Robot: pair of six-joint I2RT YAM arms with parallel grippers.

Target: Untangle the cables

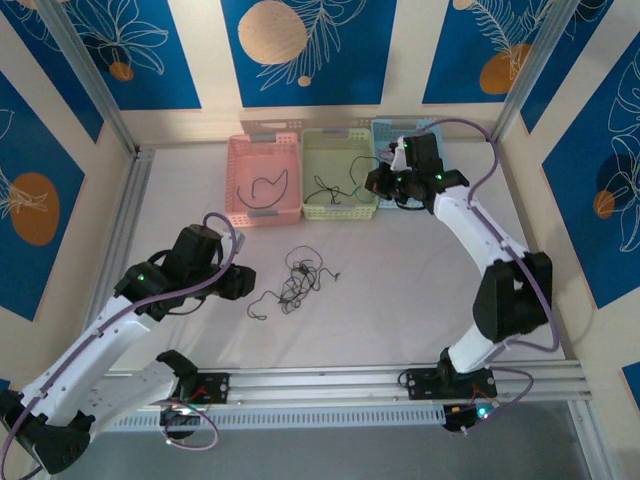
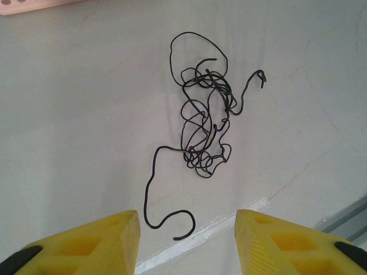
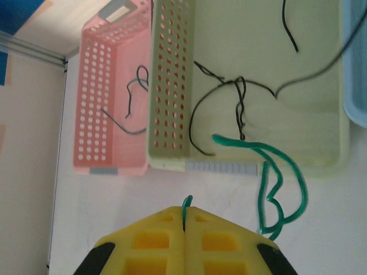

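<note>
**Containers.** Three baskets are set side by side along the far edge of the worktop (image 1: pixel 400 300). The pink basket (image 1: pixel 265 216) lies nearest the far left corner and holds one curved black cable (image 1: pixel 268 187). The green basket (image 1: pixel 340 212) stands in the middle, and several black strands (image 3: pixel 238 97) are crossed over one another on its floor. The blue basket (image 1: pixel 385 127) is last in the row, toward the right edge.

**Task item.** A clump (image 1: pixel 298 282) of thin black cables lies loose at mid-worktop, well apart from the baskets. Its long axis is slanted from near left to far right. One long tail is curled toward the near left corner, and a short hooked end is pointed toward the right edge.

**End effectors.** The left end effector (image 2: pixel 187 240) is held moderately apart just beside the clump's tail, with nothing between its fingers. The right end effector (image 3: pixel 186 213) is closed on a green cable (image 3: pixel 252 145). That cable is looped over the worktop and across the green basket's near rim.

**Obscured.** The blue basket is largely covered by the right arm, so its contents cannot be told. The number of strands in the clump cannot be counted.
</note>
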